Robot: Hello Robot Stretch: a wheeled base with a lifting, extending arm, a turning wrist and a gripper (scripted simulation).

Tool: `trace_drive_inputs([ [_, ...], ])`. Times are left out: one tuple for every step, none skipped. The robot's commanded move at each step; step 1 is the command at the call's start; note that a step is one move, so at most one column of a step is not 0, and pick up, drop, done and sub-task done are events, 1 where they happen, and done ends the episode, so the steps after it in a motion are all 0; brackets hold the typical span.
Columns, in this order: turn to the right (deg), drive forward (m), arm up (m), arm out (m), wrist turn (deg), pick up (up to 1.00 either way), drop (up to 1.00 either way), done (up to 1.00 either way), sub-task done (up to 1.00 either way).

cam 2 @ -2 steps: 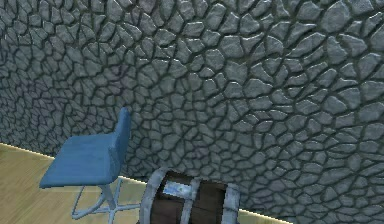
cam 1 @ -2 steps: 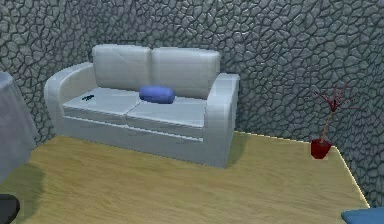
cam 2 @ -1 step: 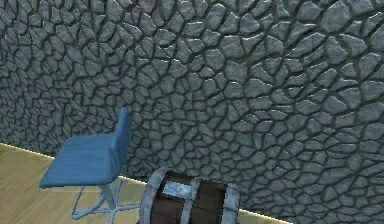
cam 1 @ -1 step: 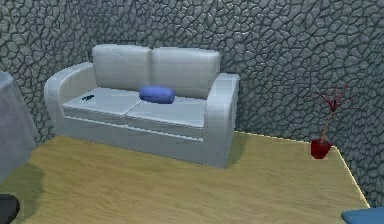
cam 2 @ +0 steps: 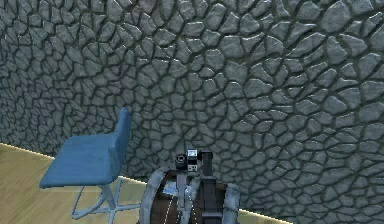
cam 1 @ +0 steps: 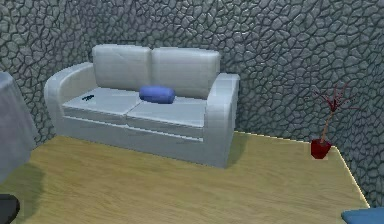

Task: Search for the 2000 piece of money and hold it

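Roll up to the sofa [cam 1: 120,65] and check that small dark thing [cam 1: 88,98] on its left seat, though I can't tell if your gripper [cam 2: 172,188] holds anything.

Robot's arm [cam 2: 203,208] is showing as a dark, near-black square bar. At its far end a small white square tag [cam 2: 190,157] is carrying black marks, with a second pale one sitting right beside it. The hand [cam 2: 172,192] is reading as a dark blocky body with thin fingers, finer detail too small to tell. Pale grey curved pieces [cam 2: 152,196] are flanking the dark parts on both sides, smooth and rounded.
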Motion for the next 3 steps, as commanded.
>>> trace_drive_inputs([
  [0.0, 0.00, 0.00, 0.00, 45.0, 0.00, 0.00, 0.00, 0.00],
  [0.0, 0.00, 0.00, 0.00, 45.0, 0.00, 0.00, 0.00, 0.00],
  [0.0, 0.00, 0.00, 0.00, 45.0, 0.00, 0.00, 0.00, 0.00],
])
